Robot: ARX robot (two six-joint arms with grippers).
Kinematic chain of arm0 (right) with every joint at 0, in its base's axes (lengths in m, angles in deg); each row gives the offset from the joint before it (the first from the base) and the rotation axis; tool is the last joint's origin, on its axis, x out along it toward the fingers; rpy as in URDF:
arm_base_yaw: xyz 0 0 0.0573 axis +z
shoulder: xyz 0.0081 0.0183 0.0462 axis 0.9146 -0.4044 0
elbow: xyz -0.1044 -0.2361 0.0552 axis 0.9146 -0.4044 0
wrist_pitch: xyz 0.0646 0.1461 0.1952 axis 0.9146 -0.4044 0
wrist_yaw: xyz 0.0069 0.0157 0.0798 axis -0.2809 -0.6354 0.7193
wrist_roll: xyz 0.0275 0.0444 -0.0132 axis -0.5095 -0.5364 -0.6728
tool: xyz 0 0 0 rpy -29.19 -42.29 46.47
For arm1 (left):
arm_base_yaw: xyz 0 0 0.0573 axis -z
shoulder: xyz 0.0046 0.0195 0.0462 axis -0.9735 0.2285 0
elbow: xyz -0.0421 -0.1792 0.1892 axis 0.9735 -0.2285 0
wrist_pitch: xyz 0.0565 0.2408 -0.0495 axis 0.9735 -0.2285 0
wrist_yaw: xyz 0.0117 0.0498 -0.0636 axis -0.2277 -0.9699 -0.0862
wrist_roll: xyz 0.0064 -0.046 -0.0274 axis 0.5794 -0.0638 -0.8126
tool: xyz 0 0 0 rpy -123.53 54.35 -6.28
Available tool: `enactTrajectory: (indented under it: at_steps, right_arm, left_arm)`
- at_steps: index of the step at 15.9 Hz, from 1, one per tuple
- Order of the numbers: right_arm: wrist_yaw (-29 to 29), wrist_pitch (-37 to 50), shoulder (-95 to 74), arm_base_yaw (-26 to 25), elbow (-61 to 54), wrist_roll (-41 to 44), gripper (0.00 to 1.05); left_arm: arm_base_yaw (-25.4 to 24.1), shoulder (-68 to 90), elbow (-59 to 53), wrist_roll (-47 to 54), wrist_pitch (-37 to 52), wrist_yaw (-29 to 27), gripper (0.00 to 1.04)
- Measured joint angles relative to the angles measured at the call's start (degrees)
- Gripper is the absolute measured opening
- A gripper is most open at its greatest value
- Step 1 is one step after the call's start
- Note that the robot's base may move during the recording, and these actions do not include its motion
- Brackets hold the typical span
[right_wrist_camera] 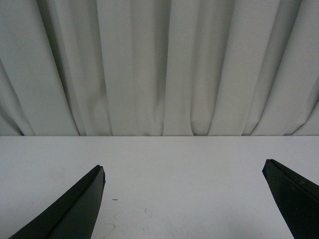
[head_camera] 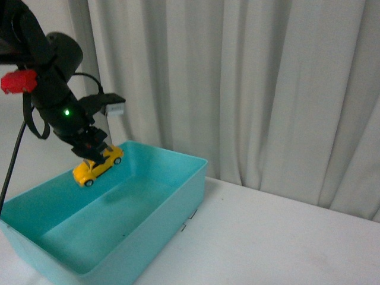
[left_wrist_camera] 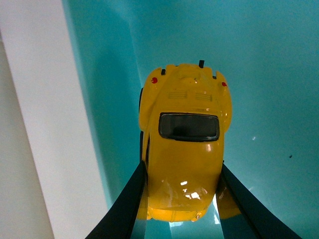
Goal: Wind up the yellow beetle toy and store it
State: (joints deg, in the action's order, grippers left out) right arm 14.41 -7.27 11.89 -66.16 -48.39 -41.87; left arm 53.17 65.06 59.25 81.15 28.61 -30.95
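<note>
Fingers (left_wrist_camera: 127, 204) of the left claw (head_camera: 94, 154) pinch the beetle (head_camera: 98, 165) by its sides, holding it tilted in the air over the teal bin (head_camera: 178, 202), near its wall. The right claw (right_wrist_camera: 184, 199) gapes empty over the white table (right_wrist_camera: 174, 159), facing the curtain (right_wrist_camera: 164, 64).

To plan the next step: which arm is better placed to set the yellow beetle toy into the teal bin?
Left. The left gripper holds the yellow beetle toy above the teal bin; the right gripper is open and holds nothing.
</note>
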Motion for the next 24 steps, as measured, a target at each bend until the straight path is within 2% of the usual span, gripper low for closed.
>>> enactTrajectory:
  at_steps: [3,11,12,17,18,23,24]
  right_arm:
    - [-0.02,-0.02,0.0,0.0,0.0,0.0,0.98]
    - [-0.02,0.0,0.0,0.0,0.0,0.0,0.98]
    - [0.0,-0.02,0.0,0.0,0.0,0.0,0.98]
    - [-0.02,0.0,0.0,0.0,0.0,0.0,0.98]
    - [0.0,0.0,0.0,0.0,0.0,0.0,0.98]
    - [0.0,-0.02,0.0,0.0,0.0,0.0,0.98]
    - [0.0,0.0,0.0,0.0,0.0,0.0,0.98]
  left_arm:
    - [-0.13,3.93,-3.21,-1.46,5.09,-2.97,0.33]
    - [1.95,9.2,-5.22,-4.81,8.7,-3.72,0.33]
    - [2.47,9.22,-5.22,-5.49,8.37,-2.67,0.39]
    - [3.34,8.41,-4.87,-7.63,4.39,2.29,0.92]
    - [2.69,5.95,-4.87,-7.41,3.8,4.66,0.99]
    - [-1.29,-7.65,-5.11,-7.17,3.26,14.25,0.98]
    - [-1.86,-12.07,-13.62,-11.91,25.49,17.77,0.9]
